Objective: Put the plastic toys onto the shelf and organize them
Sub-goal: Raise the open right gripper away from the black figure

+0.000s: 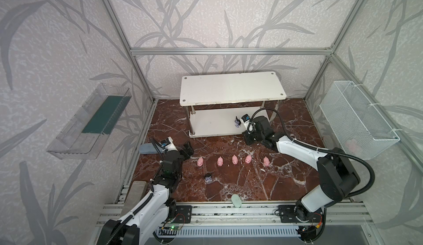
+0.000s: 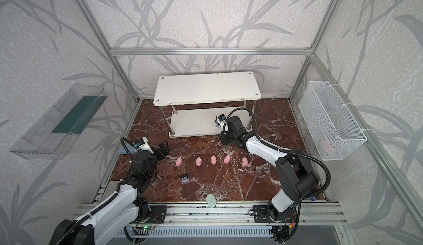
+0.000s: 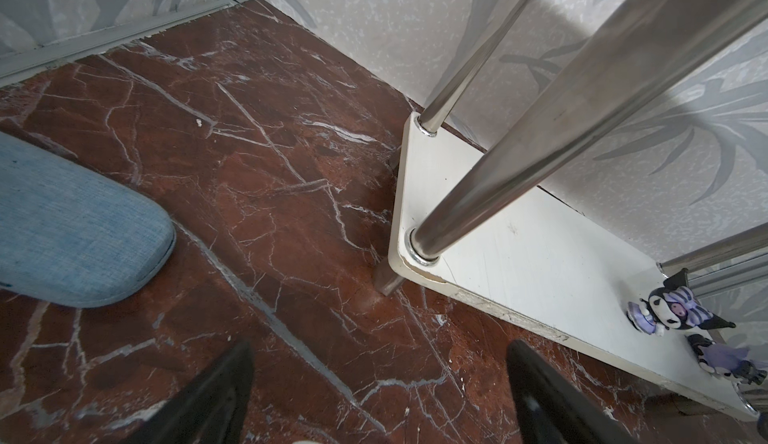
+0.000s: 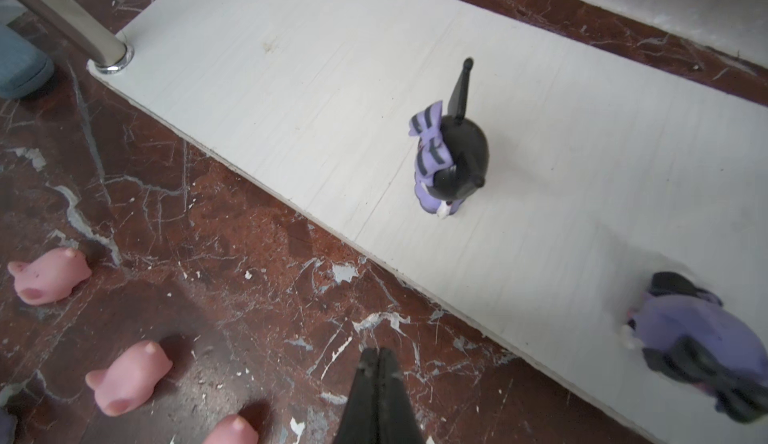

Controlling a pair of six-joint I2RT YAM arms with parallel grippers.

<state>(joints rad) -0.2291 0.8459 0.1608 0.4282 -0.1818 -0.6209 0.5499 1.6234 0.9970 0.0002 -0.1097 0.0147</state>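
Two dark purple pointy-eared plastic figurines (image 4: 451, 159) are sitting on the white two-tier shelf (image 1: 231, 90), on the lower board's right half. Five pink plastic pigs (image 1: 234, 159) and a third figurine (image 1: 208, 177) are waiting on the brown marble surface (image 1: 263, 186). The right claw (image 4: 379, 363) is hanging pressed together and empty; the left claw (image 3: 378, 359) is hanging apart.

L arm (image 1: 158, 197) & R arm (image 1: 295, 146) have smooth, rounded glossy-white link shells w/ chunky matte-black joint housings (image 1: 336, 175), plus black ribbed cable hoses (image 1: 371, 175) held on by white zip ties. Each arm sits on a black base plate (image 1: 183, 214), w/ thin red/yellow wires (image 1: 318, 225) at the R base. Each wrist has a small white cam module (image 1: 246, 119) w/ a blue mark (its print is too small to read), and L gripper (image 3: 379, 346) & R gripper (image 4: 378, 352) have plain black fingers (image 4: 365, 400) tapering to narrow tips
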